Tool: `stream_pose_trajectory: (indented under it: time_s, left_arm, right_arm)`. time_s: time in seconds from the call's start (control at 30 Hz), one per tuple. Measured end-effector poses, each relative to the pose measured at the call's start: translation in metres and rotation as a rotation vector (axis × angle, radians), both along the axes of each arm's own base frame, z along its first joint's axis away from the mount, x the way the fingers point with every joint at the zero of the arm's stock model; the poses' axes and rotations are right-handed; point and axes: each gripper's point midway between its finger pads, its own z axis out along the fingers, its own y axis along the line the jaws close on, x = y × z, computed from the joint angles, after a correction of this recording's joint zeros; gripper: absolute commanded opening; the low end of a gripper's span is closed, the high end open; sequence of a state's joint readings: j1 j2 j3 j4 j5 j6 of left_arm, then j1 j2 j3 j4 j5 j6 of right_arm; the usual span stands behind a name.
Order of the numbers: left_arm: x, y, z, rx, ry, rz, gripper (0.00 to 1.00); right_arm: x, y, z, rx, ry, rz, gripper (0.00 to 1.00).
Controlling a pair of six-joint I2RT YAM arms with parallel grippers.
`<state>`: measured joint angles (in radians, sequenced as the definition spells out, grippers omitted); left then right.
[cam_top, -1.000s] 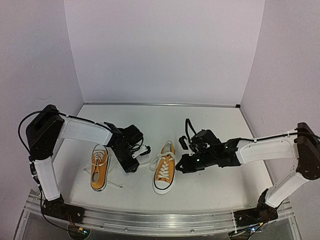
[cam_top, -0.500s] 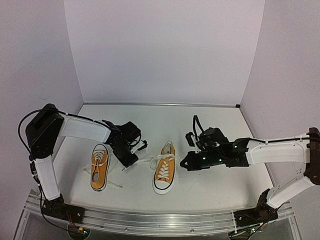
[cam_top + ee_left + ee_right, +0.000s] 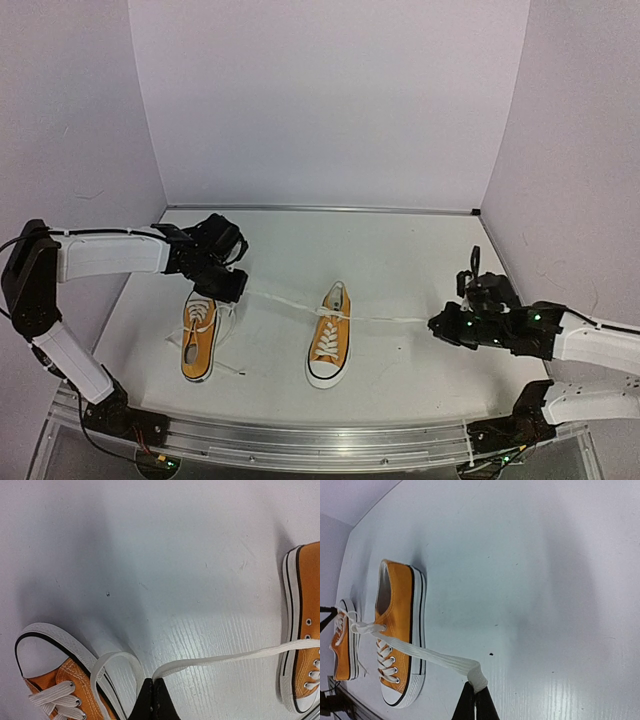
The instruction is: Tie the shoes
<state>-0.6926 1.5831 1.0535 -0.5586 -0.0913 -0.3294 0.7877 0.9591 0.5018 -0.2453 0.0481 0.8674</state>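
L tool [image 3: 153,684], R tool [image 3: 475,694] pinch laces [image 3: 430,656] taut.

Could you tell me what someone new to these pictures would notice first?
Most striking is the white lace stretched in a long line across the table, each end pinched in a shut gripper: the left gripper at the left, the right gripper far to the right. It runs through the middle shoe; the second shoe lies near the left gripper, its laces loose.
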Motion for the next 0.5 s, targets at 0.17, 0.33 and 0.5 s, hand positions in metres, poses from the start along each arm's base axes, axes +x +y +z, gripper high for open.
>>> stream_pose_trajectory:
  time_s: [0.17, 0.33, 0.5]
  left_arm:
    - [0.012, 0.018, 0.007, -0.034, -0.005, 0.121, 0.00]
    - [0.017, 0.036, 0.005, -0.024, 0.007, 0.217, 0.00]
    - [0.011, 0.042, -0.004, -0.025, 0.036, 0.268, 0.00]
  right_arm:
    - [-0.001, -0.036, 0.015, 0.019, -0.035, -0.167, 0.00]
    - [-0.010, -0.064, 0.000, -0.022, 0.010, -0.292, 0.00]
    - [-0.029, -0.090, -0.036, -0.089, 0.116, -0.400, 0.00]
